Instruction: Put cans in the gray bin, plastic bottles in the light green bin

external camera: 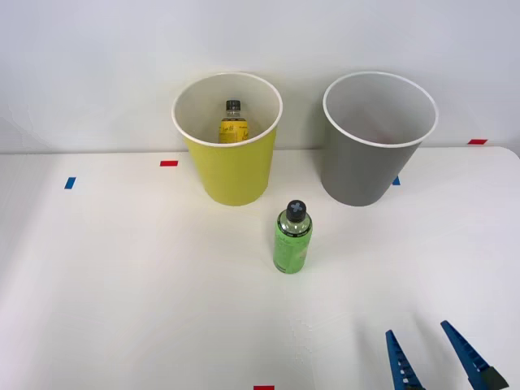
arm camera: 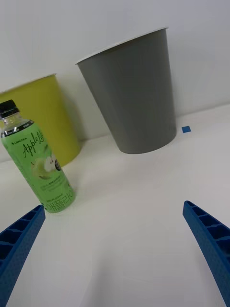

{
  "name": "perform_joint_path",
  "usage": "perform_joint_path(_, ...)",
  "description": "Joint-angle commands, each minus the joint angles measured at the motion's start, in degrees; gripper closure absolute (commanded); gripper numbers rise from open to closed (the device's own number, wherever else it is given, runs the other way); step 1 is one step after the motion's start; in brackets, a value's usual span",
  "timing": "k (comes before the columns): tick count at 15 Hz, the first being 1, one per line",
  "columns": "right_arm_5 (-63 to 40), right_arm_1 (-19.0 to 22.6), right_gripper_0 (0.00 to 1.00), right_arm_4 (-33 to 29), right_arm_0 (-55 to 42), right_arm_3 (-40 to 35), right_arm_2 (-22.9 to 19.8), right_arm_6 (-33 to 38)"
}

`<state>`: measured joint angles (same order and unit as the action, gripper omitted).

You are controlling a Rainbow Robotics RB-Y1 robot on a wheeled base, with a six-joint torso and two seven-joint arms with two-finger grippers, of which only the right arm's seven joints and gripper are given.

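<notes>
Yellow-labelled bottle apparently sits inside the light green bin; we still must bin the green bottle before it, gripper spread.

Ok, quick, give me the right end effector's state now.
Right end effector: open, holding nothing, short of the green bottle standing on the table.

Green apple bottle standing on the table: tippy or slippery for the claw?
Probably tippy: the green bottle stands upright, tall on a narrow base, so a high nudge could topple it, and being round, it might then roll. Its glossy label looks slick. The open right claw should grip mid-body.
</notes>
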<state>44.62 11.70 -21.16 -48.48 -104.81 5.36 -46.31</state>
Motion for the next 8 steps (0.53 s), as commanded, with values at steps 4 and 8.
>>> perform_joint_path(4, 0.1, 8.1, 0.00, -2.0, 6.7, -1.4, 3.2, -4.1)
perform_joint_path(8, -2.4, 11.1, 0.00, 0.5, 11.0, -1.4, 8.2, -8.2)
